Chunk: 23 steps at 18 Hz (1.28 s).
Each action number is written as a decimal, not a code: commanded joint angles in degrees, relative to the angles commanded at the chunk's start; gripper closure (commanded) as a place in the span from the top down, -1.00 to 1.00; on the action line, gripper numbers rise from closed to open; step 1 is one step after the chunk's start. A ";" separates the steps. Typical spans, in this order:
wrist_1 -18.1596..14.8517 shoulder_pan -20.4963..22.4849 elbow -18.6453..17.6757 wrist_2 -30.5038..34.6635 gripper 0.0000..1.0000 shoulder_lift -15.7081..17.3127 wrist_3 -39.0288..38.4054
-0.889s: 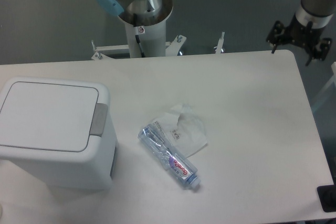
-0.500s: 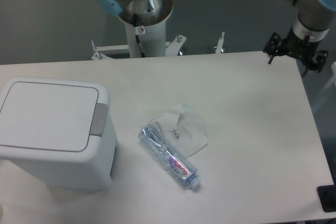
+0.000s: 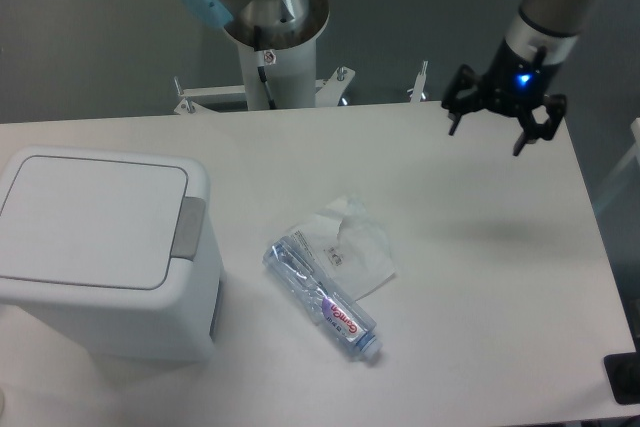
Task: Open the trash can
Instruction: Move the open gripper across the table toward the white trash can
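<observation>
trash can (image 3: pixel 105 252) at the left edge of the surface (image 3: pixel 480 277), boxy and white with rounded corners, flat lid shut, grey rectangular button on the lid's right side. well apart from the end effector (image 3: pixel 502 119), which hangs above the far right part of the surface, near the back edge. end effector spread wide, dark fingers pointing down, nothing between them, a small blue light lit on its body. faint shadow on the surface below and to the right of it.

white surface with rounded corners, filling most of the view. near the middle, a crushed clear plastic bottle (image 3: pixel 322 299) lying on its side, blue cap toward the near right, red and white label near the cap end. just beside and partly under it, a crumpled clear plastic wrapper (image 3: pixel 355 247). bottle and wrapper between trash can and end effector, nearer the trash can, touching neither.

behind the surface, grey floor (image 3: pixel 90 37) and the arm's round white pedestal (image 3: pixel 275 62) on a metal base frame, with a silver joint and light blue cap above. a small dark object (image 3: pixel 623 379) at the lower right corner, cut off by the frame, too little shown to tell what.

inside of the trash can hidden by the closed lid.
</observation>
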 joint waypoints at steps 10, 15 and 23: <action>-0.01 -13.73 10.11 -12.05 1.00 -4.30 -22.64; -0.10 -14.44 10.20 -15.05 1.00 -4.30 -25.17; 1.13 -16.72 13.27 -14.79 1.00 -4.92 -38.89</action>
